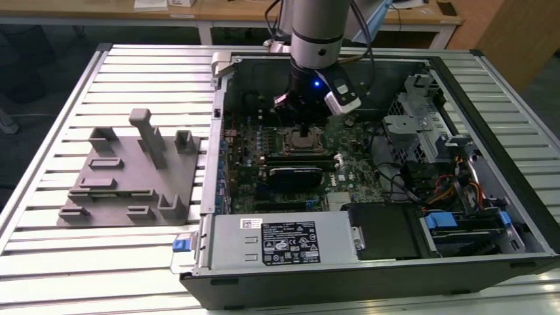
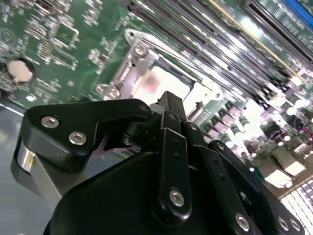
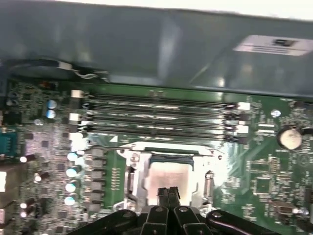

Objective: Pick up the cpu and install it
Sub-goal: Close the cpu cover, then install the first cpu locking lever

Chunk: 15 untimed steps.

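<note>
Silvery metal catches the light in the middle of the green board [image 1: 254, 141]: the cpu [image 3: 171, 174] lies flat inside its socket frame [image 3: 133, 169], square to it, in the upper middle of the exterior view, within the open case [image 1: 516, 197]. The arm drops straight down from the top of that view, and the gripper [image 3: 168, 195] hangs right over the chip, its tip above one edge of it in both wrist views. The two fingers [image 3: 164, 197] are pressed together with nothing between them, so the claw is clenched on nothing. Whether the tip touches the lid or floats just above it, I cannot tell. To my eye the closed fingers make one narrow point, fit for reaching into the frame without knocking the memory slots [image 3: 156, 115] beside it. The upright approach keeps it clear of the case walls and the cables [image 1: 394, 177] toward the exterior view's right. The chip looks seated, so the placing seems done; whether the frame's latch is locked I can't make out. At the exterior view's left the grey block fixture [image 1: 131, 177] sits on the slatted table [image 1: 52, 256], well apart from the case, likely a staging spot for parts.
</note>
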{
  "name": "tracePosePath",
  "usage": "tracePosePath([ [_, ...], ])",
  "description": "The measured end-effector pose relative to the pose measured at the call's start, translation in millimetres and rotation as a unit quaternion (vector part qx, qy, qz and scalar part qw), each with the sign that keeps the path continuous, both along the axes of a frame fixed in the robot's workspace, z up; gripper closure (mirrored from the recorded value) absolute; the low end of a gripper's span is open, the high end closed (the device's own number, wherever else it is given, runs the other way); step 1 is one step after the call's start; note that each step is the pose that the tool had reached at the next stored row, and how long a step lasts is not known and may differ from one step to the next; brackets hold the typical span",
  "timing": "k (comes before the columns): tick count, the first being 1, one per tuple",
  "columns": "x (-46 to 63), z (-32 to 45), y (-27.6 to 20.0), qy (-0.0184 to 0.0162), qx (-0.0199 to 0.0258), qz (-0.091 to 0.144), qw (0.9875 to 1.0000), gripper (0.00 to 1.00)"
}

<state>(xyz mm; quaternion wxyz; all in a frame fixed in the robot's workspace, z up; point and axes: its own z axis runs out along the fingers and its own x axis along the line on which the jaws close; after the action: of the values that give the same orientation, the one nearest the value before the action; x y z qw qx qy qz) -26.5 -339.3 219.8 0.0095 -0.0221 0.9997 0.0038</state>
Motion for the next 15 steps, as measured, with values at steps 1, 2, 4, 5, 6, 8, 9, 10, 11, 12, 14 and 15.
tracePosePath([
  [1,2.1,0.0,0.0,0.0,0.0,0.0,1.0,0.89],
  [2,3.4,0.0,0.0,0.0,0.0,0.0,1.0,0.89],
  [4,3.8,0.5,0.0,0.0,-0.0001,0.0,1.0,0.89],
  [5,3.8,1.8,0.0,0.0,0.0,0.0,1.0,0.89],
  [6,3.8,3.6,0.0,0.0,0.0,0.0,1.0,0.89],
  [8,3.8,6.4,0.0,0.0,0.0,0.0,1.0,0.89],
  [9,3.8,6.6,0.1,0.0,0.0001,0.0,1.0,0.89],
  [10,3.8,6.6,0.1,-0.0001,0.0001,0.0,1.0,0.89],
  [11,3.8,6.6,0.1,-0.0001,0.0001,0.0,1.0,0.89],
  [12,3.8,6.9,0.0,0.0,0.0,0.0,1.0,0.89],
  [14,3.8,7.2,0.0,0.0,0.0,0.0,1.0,0.89],
  [15,3.8,7.2,0.0,0.0,0.0,0.0,1.0,0.89],
])
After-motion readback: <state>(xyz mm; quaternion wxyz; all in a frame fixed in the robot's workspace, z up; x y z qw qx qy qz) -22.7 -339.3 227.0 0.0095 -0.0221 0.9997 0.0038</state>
